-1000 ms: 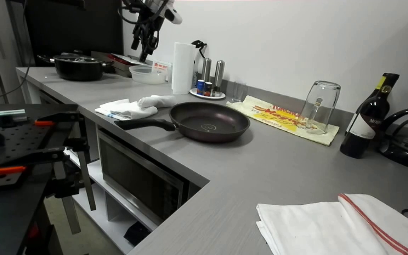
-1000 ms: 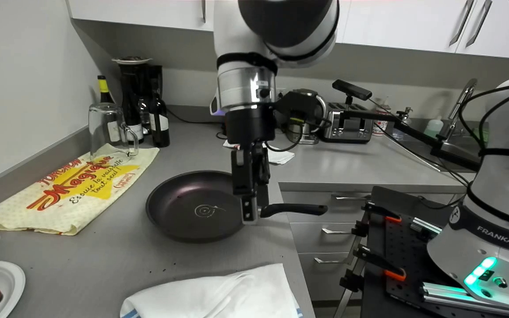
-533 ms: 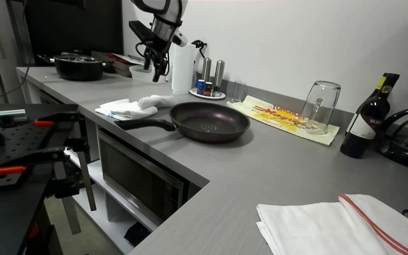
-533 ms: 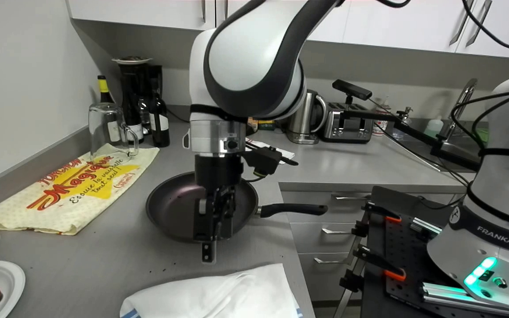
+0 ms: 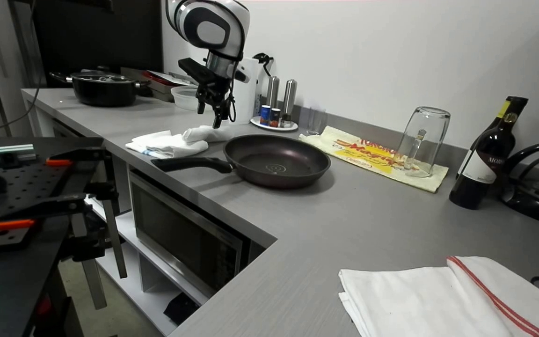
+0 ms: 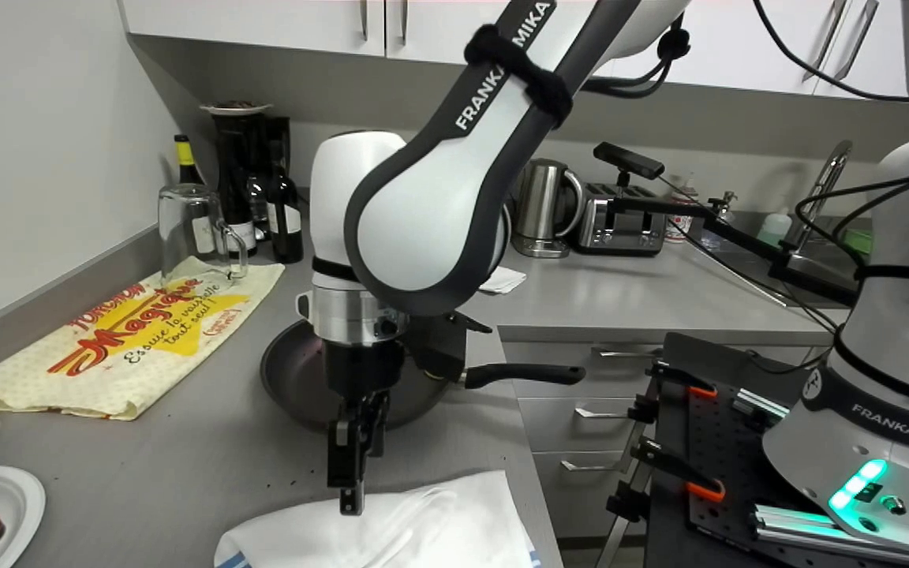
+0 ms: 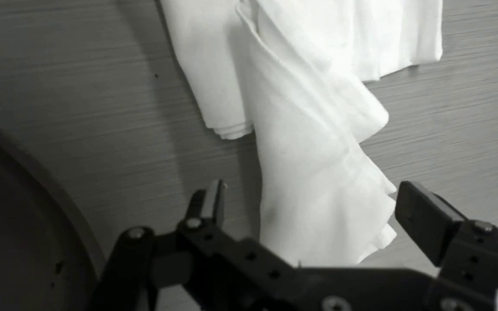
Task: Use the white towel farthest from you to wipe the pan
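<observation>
Blue-striped white towel (image 5: 178, 146): bunched on desk (image 5: 382, 224), left of frying pan (image 5: 279, 164) in an exterior view | gripper (image 7: 310, 198): spread above it, holding nothing | step: probably towel pick-up, not yet made | next: should descend, pinch towel, carry to pan

Blue-striped white towel (image 6: 415, 527), red-striped white towel (image 5: 442, 302), dark purplish pan (image 5: 276, 164), black claw (image 7: 311, 196), streaked grey countertop (image 7: 80, 77)

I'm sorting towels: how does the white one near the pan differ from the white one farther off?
The near towel has blue stripes, the far towel red. The near towel is rumpled, the far towel folded flatter. The hand is over the near towel, not the far towel. Both are white, on the counter.
</observation>
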